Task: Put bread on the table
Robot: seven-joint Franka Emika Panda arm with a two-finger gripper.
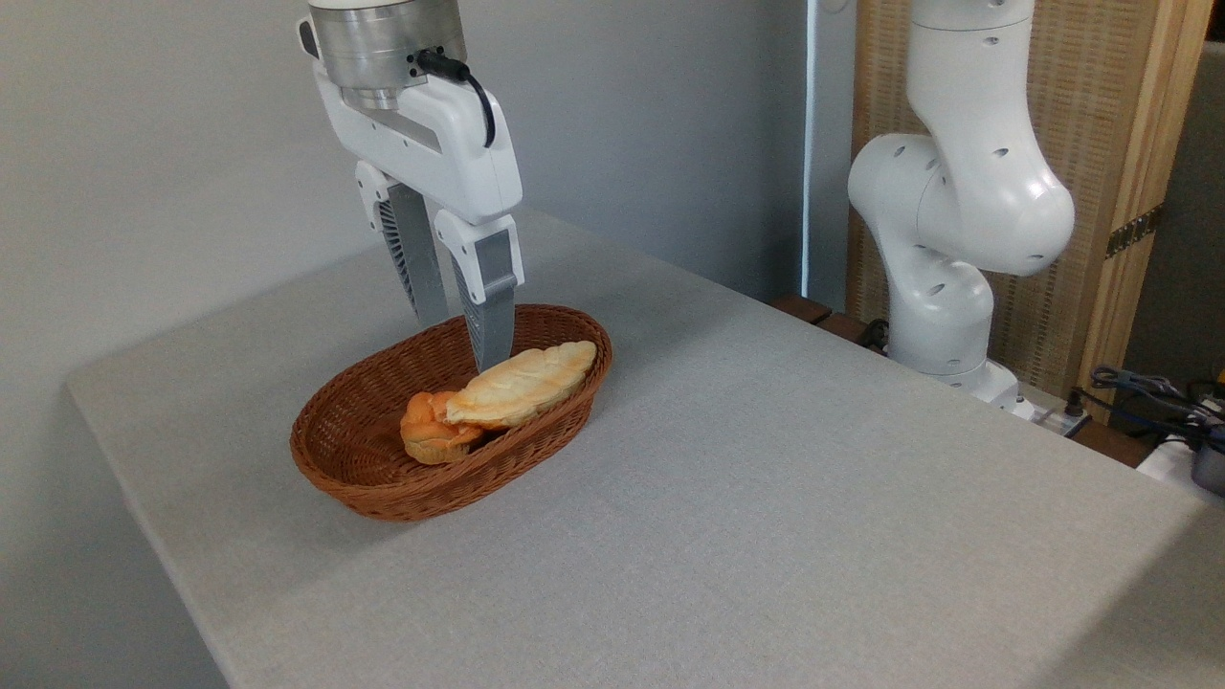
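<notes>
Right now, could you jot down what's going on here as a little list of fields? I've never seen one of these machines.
gripper: open, fingers pointing down into the basket, behind the bread
bread: long pale braided loaf, in the basket, leaning on the bun
bun: small, orange, in the basket
basket: brown oval wicker, on the table
table: light grey cloth surface
bread held: not visibly
task state: bread not yet on the table

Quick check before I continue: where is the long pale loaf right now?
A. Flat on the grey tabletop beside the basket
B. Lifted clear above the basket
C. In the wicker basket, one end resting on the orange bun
C: the bread lies inside the basket, its left end overlapping the orange bun.
</notes>
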